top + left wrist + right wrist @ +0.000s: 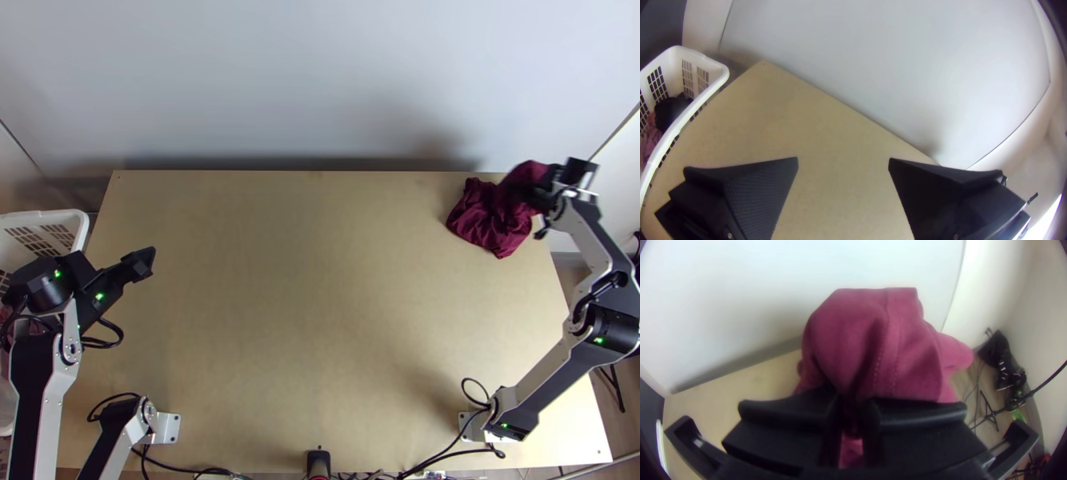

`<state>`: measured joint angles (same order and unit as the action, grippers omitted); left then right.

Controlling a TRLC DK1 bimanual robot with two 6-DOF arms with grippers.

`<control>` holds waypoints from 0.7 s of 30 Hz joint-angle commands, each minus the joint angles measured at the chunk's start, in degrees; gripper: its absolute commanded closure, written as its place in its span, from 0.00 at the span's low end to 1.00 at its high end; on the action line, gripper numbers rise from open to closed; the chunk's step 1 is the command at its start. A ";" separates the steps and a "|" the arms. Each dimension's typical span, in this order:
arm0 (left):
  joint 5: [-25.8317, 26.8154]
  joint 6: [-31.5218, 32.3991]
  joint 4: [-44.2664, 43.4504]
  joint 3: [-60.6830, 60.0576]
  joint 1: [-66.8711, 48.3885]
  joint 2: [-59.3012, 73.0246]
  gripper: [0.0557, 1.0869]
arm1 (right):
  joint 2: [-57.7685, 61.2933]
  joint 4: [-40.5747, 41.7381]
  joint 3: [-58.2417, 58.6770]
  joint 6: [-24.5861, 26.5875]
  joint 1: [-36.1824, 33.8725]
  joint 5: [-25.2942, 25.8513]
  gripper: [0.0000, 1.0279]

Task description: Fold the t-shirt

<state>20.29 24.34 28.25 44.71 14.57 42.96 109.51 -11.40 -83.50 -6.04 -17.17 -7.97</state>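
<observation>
Right gripper (pixel 852 406) pinches the t-shirt (pixel 486 220), bunched, partly lifted, at the table's (pixel 320 304) far right corner (left gripper (pixel 843 160) hangs wide). The pinch, perhaps near a seam, wants a slow, low draw inward.

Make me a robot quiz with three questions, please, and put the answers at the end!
1. Fill in the missing word, open or shut: the left hand has its fingers ____.
2. What does the right hand grip?
A) a basket
B) a t-shirt
C) a cable
3. True or false: the t-shirt is spread out flat.

Key: 1. open; 2. B; 3. false, it is bunched up.
</observation>
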 commanded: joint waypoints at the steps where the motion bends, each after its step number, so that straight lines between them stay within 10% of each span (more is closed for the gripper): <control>1: 0.54 -0.61 0.93 -0.76 0.73 -2.09 0.04 | 0.88 0.76 3.44 -0.81 6.89 -0.21 0.87; 9: 1.06 -2.10 1.98 0.12 0.73 -2.62 0.04 | -1.41 0.41 7.48 0.07 4.86 -0.21 0.03; 21: 1.33 -2.19 2.95 0.91 0.02 -2.88 0.04 | -30.85 -12.33 19.34 1.47 1.08 -4.43 0.04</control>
<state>21.43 22.04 30.33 44.80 14.92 40.42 94.80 -14.44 -70.08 -4.43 -15.18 -9.76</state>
